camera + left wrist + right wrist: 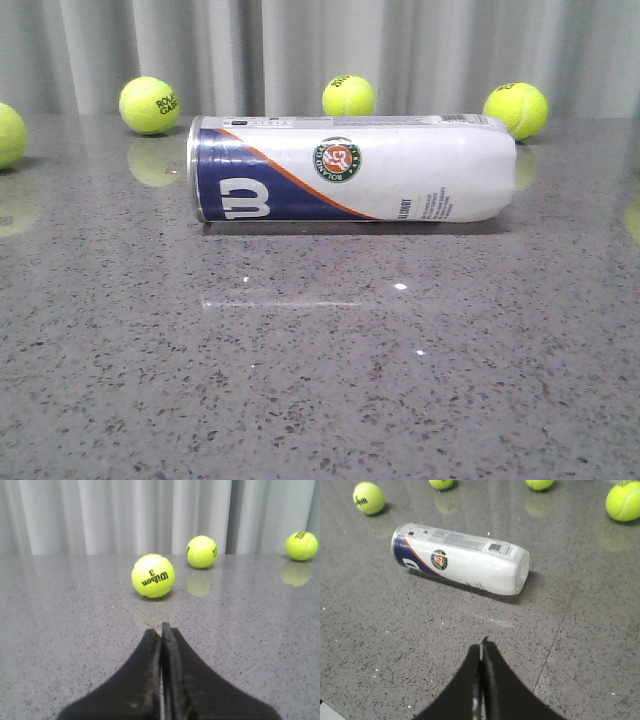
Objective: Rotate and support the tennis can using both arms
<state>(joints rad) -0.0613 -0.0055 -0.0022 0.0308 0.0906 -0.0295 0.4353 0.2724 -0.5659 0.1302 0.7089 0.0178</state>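
The tennis can point(350, 168) lies on its side on the grey speckled table, navy end with the white W to the left, emblem facing the front camera. It also shows in the right wrist view point(462, 558), well ahead of my right gripper point(482, 645), which is shut and empty. My left gripper point(161, 629) is shut and empty over bare table, with a tennis ball point(153, 575) ahead of it; the can is out of that view. Neither gripper shows in the front view.
Tennis balls sit behind the can in the front view, at the left point(149, 105), middle point(348, 96) and right point(516, 109), and one at the far left edge point(8, 135). A grey curtain point(320, 50) hangs behind the table point(320, 380).
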